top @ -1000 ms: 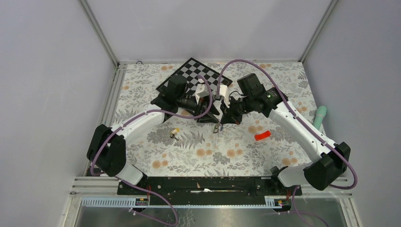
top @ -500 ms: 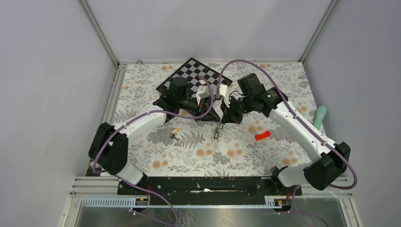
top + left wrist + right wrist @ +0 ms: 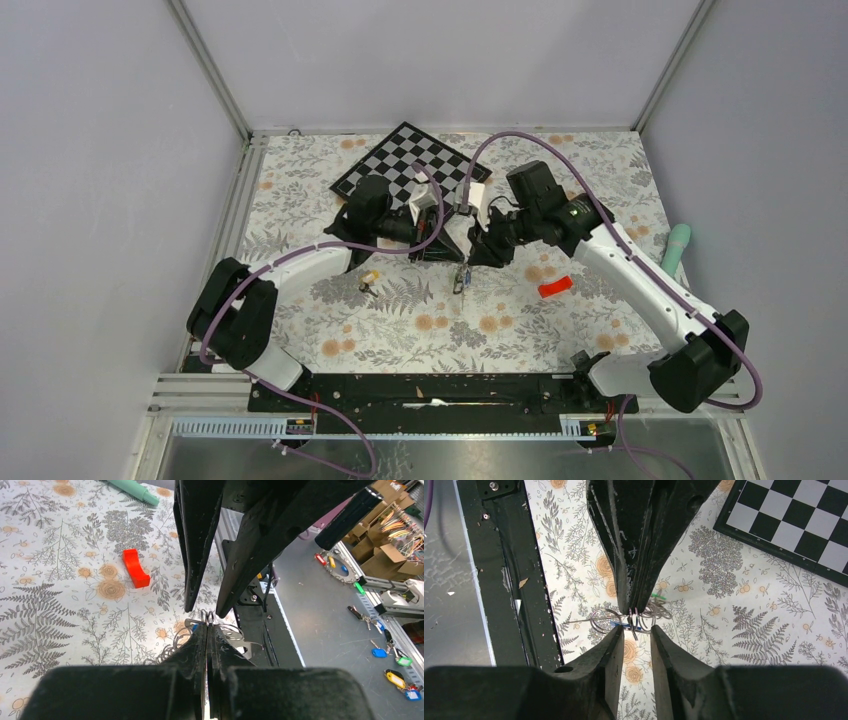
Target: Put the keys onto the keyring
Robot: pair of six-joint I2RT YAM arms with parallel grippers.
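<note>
Top external: both arms meet over mid-table, a bit far of centre, w/ the keyring (image 3: 462,279) dangling betw. them, clear of the table (image 3: 430,335). Handover just happened. A sec ago the right gripper (image 3: 477,254) had the bunch pinched and the left gripper (image 3: 447,247) was only half closed. Now left is clamped fully onto the thin wire loops at the top of the bunch, and right has let its fingers part. Right wrist view shows the gap clearly: right fingers (image 3: 611,645) stand either side of the loops, not touching them as far as I can tell. A blue tag (image 3: 621,626) and a green tag (image 3: 656,596) hang w/ the loops, so some keys look to be on already. Yellow-tag key (image 3: 369,280) lies alone on the table, left of the bunch, near the left arm. Meaning: left now carries the ring and right is freed, prob. to grip the bunch again; ring needs holding steady for threading
</note>
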